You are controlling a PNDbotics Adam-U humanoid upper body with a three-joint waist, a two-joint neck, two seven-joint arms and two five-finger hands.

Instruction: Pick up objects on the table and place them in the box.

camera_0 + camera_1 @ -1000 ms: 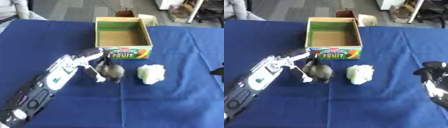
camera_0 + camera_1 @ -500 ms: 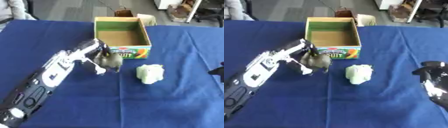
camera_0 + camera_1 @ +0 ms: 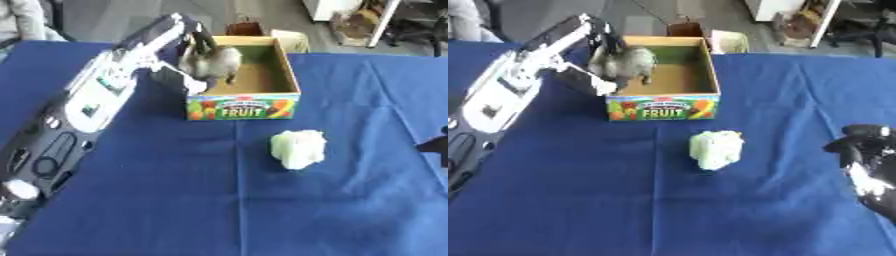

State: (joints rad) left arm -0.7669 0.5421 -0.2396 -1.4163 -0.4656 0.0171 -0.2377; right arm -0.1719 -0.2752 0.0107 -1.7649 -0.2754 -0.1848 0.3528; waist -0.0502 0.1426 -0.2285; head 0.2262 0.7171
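Grey, fuzzy toy (image 3: 213, 62) hangs pinched in the left hand's (image 3: 191, 44) curled fingers, with the open fruit box (image 3: 285, 75) directly beneath them.

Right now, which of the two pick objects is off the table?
The grey furry object, held by the left hand over the fruit box. The pale green object lies on the blue cloth in front of the box.

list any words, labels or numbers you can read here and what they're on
"FRUIT": white capitals on the front panel of the box, among printed fruit pictures.
Smaller print above "FRUIT" on the same panel: too blurred to read.
Small markings on the left arm: too blurred to read.
Nothing readable on the pale green object or the tablecloth.
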